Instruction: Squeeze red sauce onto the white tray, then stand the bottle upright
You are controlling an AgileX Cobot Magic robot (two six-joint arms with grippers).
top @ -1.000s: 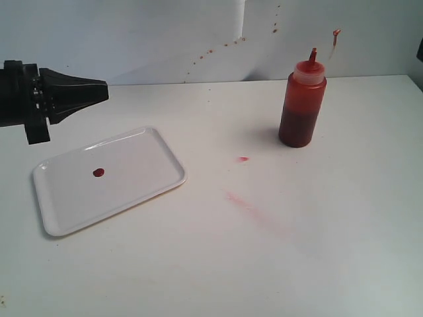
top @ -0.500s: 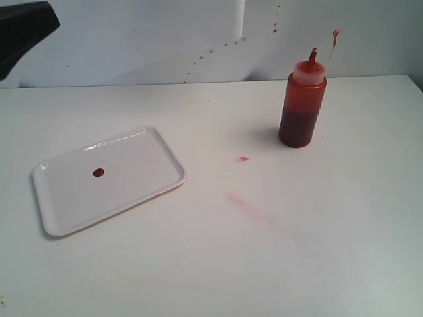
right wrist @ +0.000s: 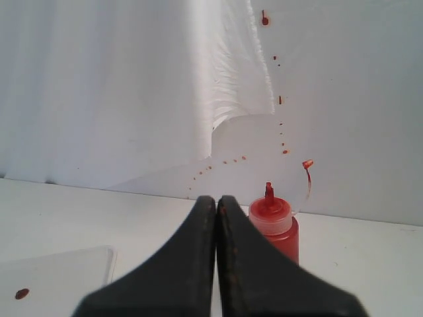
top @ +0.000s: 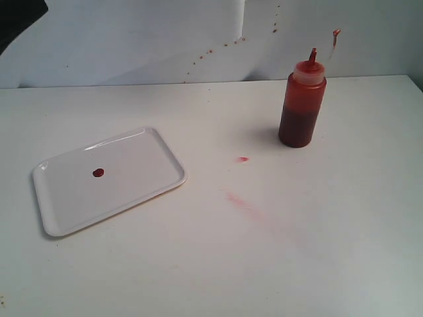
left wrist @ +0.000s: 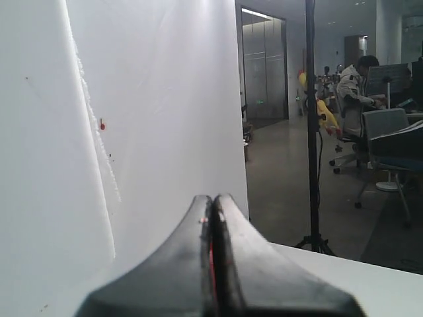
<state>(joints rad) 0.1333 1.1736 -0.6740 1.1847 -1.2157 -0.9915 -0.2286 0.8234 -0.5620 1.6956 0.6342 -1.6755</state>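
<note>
The setting is a robot test bench set up inside an open-plan office or lab. A plain matte white tabletop [top: 277, 264] stands against a white sheet backdrop [top: 132, 39] flecked with red specks. Past the backdrop's edge, the left wrist view shows a glossy grey floor [left wrist: 277, 191], 1 seated person in a light jacket [left wrist: 350, 89], a grey swivel office chair [left wrist: 386, 139], a thin black tripod stand [left wrist: 310, 132] and tall glass doors [left wrist: 264, 72] under a ceiling strip light [left wrist: 254, 12].
</note>
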